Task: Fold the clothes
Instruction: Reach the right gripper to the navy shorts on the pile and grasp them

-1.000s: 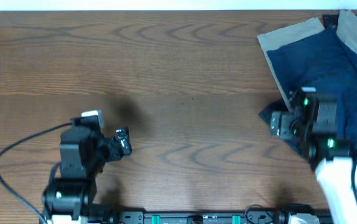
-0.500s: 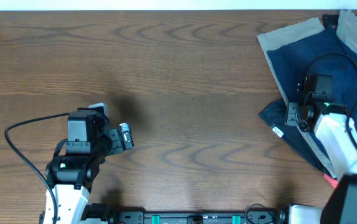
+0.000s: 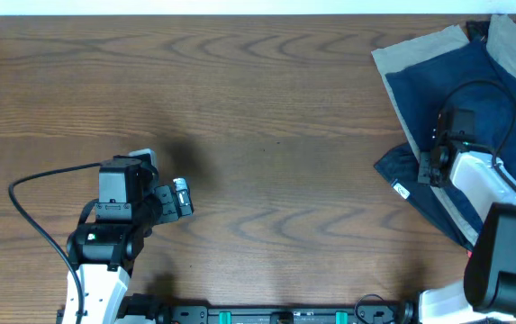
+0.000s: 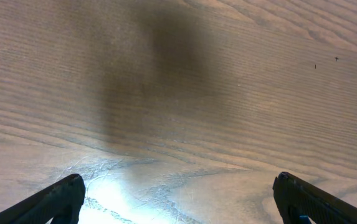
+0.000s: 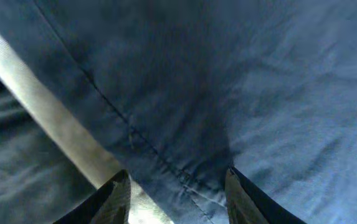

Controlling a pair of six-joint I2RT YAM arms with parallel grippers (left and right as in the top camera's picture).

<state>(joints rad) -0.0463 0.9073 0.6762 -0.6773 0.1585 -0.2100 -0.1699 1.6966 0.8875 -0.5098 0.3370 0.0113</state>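
The clothes, dark navy shorts (image 3: 447,85), lie crumpled at the table's far right. My right gripper (image 3: 430,168) is down on their lower left part. In the right wrist view a seamed fold of the navy cloth (image 5: 228,81) bunches between the fingers of my right gripper (image 5: 173,196), which have drawn in on it. My left gripper (image 3: 178,196) hovers over bare wood at the lower left. Its left wrist view shows that gripper (image 4: 178,199) wide open with nothing between the fingers.
A tan garment (image 3: 411,49) lies under the shorts, and another tan piece (image 3: 514,45) sits at the top right corner. A pale tan strip (image 5: 53,124) runs beside the gripped fold. A white label (image 3: 401,190) shows at the shorts' lower left edge.
My right arm has come down onto the shorts and its fingers have narrowed around a fold. The left arm shifted slightly right early on, then held still, open.
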